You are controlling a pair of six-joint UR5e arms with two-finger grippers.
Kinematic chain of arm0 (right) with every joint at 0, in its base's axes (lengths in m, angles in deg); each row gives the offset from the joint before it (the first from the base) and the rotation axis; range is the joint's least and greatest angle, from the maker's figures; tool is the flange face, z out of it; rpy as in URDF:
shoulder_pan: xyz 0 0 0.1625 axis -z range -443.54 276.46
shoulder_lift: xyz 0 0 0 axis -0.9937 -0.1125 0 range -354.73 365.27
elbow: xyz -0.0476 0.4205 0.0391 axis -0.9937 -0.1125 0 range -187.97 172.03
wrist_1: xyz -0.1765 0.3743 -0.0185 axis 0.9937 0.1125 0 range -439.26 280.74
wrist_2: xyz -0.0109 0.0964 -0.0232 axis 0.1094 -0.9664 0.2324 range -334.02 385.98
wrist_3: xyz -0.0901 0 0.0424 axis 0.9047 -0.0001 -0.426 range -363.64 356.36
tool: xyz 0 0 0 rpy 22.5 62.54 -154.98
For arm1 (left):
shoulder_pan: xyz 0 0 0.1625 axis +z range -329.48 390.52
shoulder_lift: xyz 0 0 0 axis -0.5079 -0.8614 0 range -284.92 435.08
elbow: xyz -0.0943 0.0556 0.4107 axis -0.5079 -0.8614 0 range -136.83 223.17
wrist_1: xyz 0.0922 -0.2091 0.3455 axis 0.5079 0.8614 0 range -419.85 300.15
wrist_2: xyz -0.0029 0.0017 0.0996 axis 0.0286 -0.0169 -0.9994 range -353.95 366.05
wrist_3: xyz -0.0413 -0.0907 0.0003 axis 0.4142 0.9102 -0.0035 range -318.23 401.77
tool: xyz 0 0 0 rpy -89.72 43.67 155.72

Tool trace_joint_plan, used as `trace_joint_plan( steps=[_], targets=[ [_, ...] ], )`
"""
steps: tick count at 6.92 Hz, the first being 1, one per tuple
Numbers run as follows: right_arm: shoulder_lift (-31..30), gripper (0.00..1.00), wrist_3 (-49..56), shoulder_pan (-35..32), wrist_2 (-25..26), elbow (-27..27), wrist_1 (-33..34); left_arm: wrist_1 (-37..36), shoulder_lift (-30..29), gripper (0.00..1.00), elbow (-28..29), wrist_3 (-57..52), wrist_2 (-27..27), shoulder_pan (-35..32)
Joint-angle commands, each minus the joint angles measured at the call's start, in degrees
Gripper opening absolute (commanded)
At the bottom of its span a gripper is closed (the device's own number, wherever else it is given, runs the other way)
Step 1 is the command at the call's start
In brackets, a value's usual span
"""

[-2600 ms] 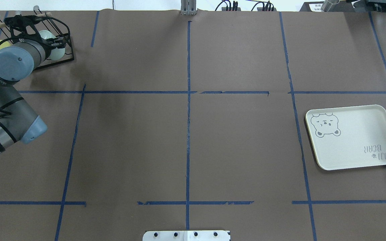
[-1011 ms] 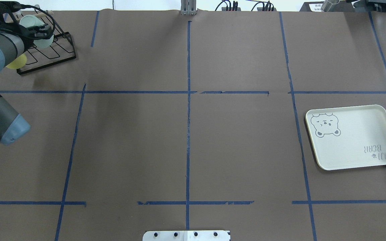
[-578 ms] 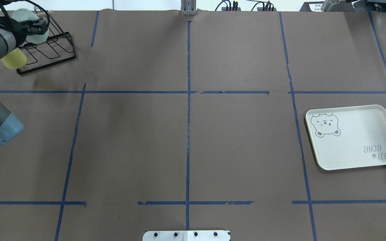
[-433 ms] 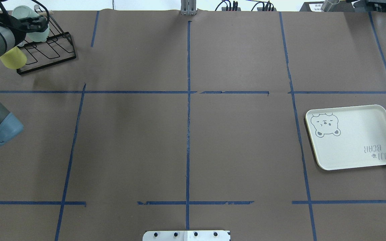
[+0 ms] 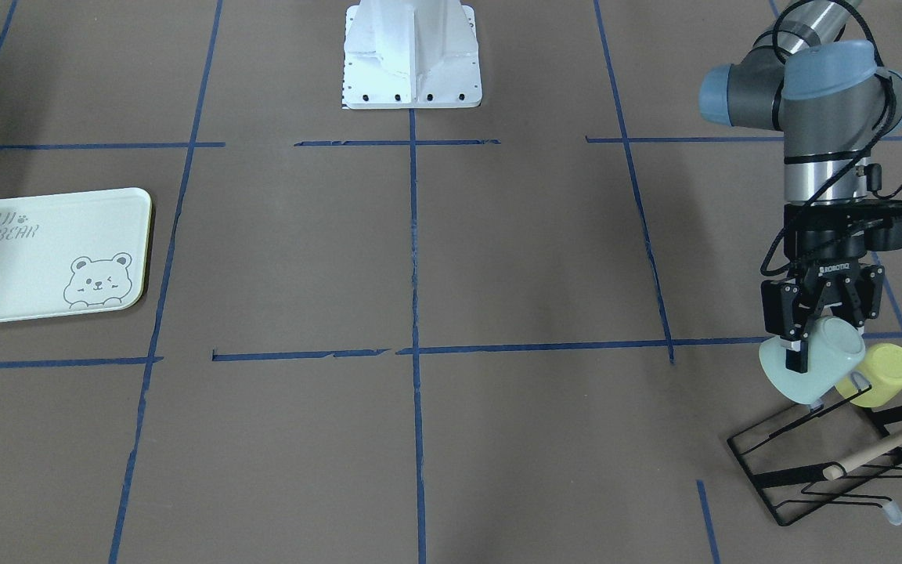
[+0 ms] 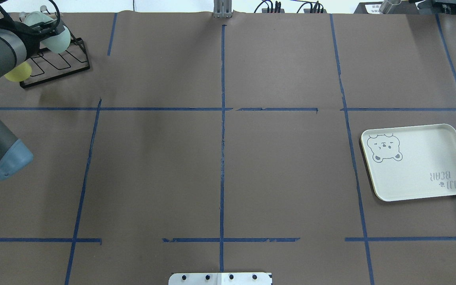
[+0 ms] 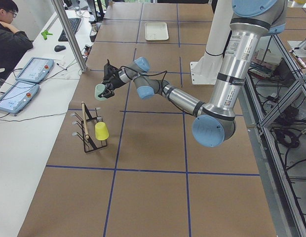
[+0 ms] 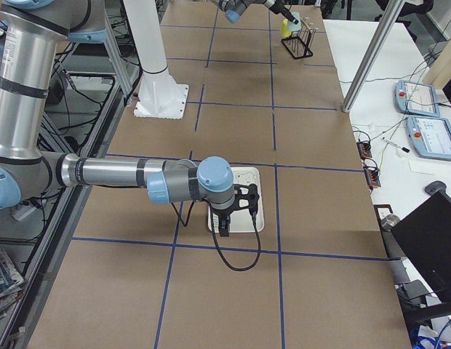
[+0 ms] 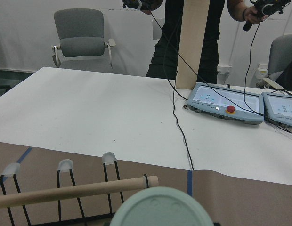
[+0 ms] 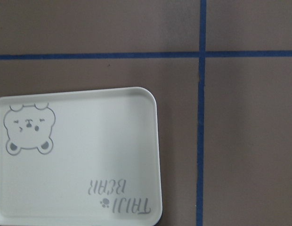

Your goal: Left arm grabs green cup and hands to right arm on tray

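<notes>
Brown paper taped into blue squares is covering the tabletop [image 5: 498, 258], and over its far corner on the robot's left the left arm [image 5: 823, 117] is holding its tool [image 5: 811, 333] above the black wire rack [image 5: 811, 478]. That tool is clamping the green cup [image 5: 823, 368] between its 2 fingers, 1 on each side of its body. The cup is hanging tilted toward its side, and in the left side view it is showing well above the rack's pegs, while the left wrist view is catching only its round base. 1 yellow cup [image 5: 878, 376] is sitting on the rack just beside it, and a wooden dowel [image 5: 882, 450] is lying across the wires. Well apart, on the opposite side, the tray [image 5: 28, 274] is lying flat, and the right arm [image 8: 109, 173] is hanging over it with its tool [image 8: 225, 227] pointing down. Whether that tool is parted or closed I cannot tell from the 1 distant view showing it. By my reading the grab is done and the carry toward the hand-over is starting. The next move is calling for a swing across the tabletop that is clearing the yellow cup and the pegs, then presenting the cup with bare wall free for the right tool, which needs to come and meet it. The left tool should be letting go only once the right 1 is gripping.
</notes>
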Motion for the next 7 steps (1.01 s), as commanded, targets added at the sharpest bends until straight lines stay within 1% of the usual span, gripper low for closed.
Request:
trace_joint_plan(
  steps=[1,2,3,4,5,6,7],
  targets=[
    [0.18,1.0,-21.48,3.52,-0.49,-0.1,-17.86,0.09,-1.7,0.57,-0.13,11.96,0.0,7.4],
    [1.83,1.0,-31.86,8.78,-0.05,-0.28,-26.22,0.09,-4.41,0.57,-0.65,14.37,0.0,10.57],
    [4.89,1.0,-41.27,11.18,-0.05,-0.19,-31.61,0.17,-5.49,0.57,-2.66,16.04,0.43,12.25],
    [8.49,1.0,-51.2,15.2,1.43,-0.28,-37.23,3.83,-5.5,0.57,-4.33,21.89,5.14,12.88],
    [10.88,1.0,-57.99,20.46,6.58,-0.19,-41.81,8.04,-5.41,0.57,-4.35,28.13,9.79,12.97],
    [12.55,1.0,-64.76,24.78,11.85,-0.11,-46.47,11.22,-5.5,0.57,-4.61,32.63,11.84,12.97],
    [14.31,1.0,-70.57,27.43,12.95,-0.11,-50.52,15.69,-5.5,0.57,-4.26,34.85,11.86,14.11]
  ],
)
